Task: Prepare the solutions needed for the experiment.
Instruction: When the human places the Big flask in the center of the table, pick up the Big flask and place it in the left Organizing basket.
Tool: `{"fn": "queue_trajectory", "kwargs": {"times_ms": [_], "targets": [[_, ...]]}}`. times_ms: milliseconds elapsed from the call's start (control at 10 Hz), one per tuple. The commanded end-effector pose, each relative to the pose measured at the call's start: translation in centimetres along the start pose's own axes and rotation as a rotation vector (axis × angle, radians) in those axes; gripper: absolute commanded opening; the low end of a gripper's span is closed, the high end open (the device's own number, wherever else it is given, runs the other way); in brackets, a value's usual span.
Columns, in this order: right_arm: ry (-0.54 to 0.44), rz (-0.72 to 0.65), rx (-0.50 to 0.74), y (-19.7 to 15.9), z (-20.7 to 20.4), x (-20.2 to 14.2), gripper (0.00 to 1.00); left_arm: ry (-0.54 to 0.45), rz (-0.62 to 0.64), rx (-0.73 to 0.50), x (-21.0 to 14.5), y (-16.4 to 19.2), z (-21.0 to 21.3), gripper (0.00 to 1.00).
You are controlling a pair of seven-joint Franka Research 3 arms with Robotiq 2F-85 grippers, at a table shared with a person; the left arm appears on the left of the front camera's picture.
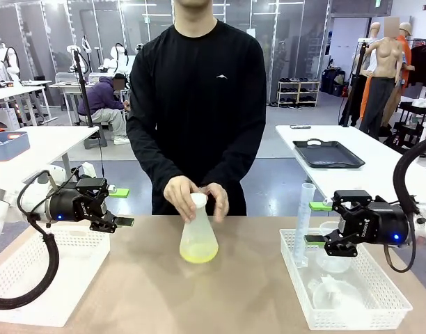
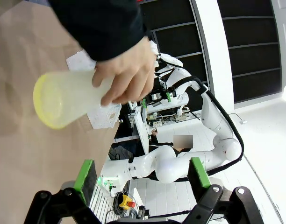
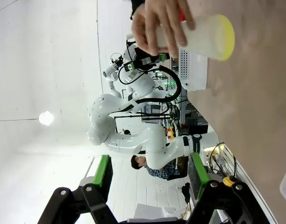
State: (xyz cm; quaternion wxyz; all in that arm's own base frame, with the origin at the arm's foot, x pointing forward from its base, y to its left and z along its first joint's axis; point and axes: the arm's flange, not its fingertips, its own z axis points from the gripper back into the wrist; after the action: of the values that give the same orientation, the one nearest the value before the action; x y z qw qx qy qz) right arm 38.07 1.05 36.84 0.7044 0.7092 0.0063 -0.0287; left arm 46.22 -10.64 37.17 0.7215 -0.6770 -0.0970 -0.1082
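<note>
Left gripper (image 1: 122, 207) and right gripper (image 1: 312, 223), both spread wide and empty.
They flank the flask (image 1: 198, 229) at its nine and three o'clock, the right one over a white basket (image 1: 359, 316). Mid-table, the solutions (image 1: 198, 256) lie yellow-green in the flask's base; at twelve o'clock the person's hands (image 1: 179, 195) clasp its neck.

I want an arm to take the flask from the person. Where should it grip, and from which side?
Probably the narrowing cone of the flask just under the person's hands, which cover the neck. It stands upright with liquid pooled at the base, so come in level from the side; the open left tool points that way.
</note>
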Motion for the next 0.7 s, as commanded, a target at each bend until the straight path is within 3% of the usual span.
{"fn": "queue_trajectory", "kwargs": {"times_ms": [0,600], "targets": [[-0.006,-0.003,0.005,-0.04,-0.17,-0.06,0.82,0.003,-0.006,-0.004,0.23,-0.01,-0.02,1.00],[-0.006,-0.003,0.005,-0.04,-0.17,-0.06,0.82,0.003,-0.006,-0.004,0.23,-0.01,-0.02,1.00]]}}
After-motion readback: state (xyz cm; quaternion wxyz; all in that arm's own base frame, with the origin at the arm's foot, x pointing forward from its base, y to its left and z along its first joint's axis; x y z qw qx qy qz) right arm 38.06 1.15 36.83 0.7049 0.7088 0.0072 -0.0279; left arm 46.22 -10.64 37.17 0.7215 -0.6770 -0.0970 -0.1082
